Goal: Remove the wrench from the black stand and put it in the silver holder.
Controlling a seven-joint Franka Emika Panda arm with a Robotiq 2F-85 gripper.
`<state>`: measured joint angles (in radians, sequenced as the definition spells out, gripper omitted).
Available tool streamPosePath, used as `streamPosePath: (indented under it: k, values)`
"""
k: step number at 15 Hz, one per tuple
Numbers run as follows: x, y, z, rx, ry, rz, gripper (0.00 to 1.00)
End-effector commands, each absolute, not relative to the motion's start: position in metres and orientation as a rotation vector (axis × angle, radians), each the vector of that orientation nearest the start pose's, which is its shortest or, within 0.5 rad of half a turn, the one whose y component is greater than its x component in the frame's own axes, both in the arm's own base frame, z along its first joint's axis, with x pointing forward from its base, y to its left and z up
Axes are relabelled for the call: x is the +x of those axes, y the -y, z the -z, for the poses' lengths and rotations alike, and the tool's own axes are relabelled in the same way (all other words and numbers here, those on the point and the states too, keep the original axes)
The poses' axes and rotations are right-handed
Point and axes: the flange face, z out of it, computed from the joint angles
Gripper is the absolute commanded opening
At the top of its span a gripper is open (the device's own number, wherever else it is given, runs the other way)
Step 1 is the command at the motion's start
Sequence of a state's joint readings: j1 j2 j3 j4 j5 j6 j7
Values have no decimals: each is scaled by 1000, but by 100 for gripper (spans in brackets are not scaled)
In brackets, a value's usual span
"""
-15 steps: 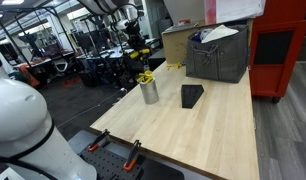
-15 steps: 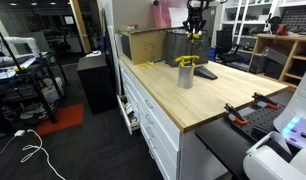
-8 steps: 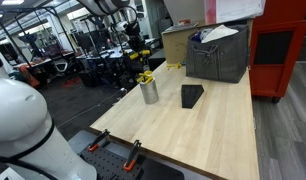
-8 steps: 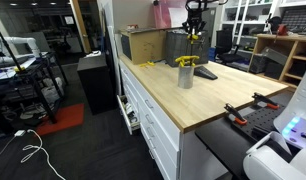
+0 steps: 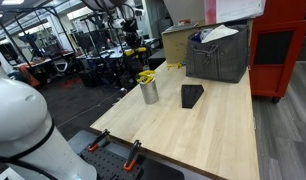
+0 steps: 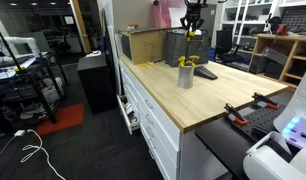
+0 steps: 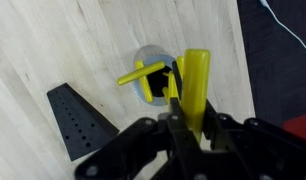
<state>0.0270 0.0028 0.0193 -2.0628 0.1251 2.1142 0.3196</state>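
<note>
- The gripper (image 7: 189, 118) is clamped on the yellow wrench (image 7: 196, 75), above the silver holder (image 7: 145, 56).
- The black stand (image 7: 81, 120) lies near the holder.
- Something yellow (image 7: 138, 74), possibly another tool, sits inside the holder.

Pale wood tabletop (image 7: 53, 40), smooth, faint grain, a soft sheen. On it stands the cup (image 5: 149, 93): bare metal, bright and shiny. Just beside the cup sits the black stand (image 7: 78, 120), matt all over, its face dotted with rows of tiny holes. Over the cup is the wrench (image 7: 196, 80), yellow and glossy, plastic by the look of it. Behind the cup in an exterior view there's a cardboard box (image 5: 181, 42), dull brown, and a grey bin (image 5: 218, 58), matt, cloth-like.
</note>
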Motion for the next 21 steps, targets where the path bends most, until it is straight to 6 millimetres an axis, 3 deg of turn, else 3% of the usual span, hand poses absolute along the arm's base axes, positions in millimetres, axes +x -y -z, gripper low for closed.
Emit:
streamPosePath:
  k: [1, 10, 14, 21]
  values:
    - [551, -26, -467, -2987, -496, 129, 6]
    - [544, -14, -493, -3093, -402, 118, 6]
    - [551, -11, -507, -3073, -411, 170, 6]
    - [550, -20, -496, -3069, -325, 59, 6]
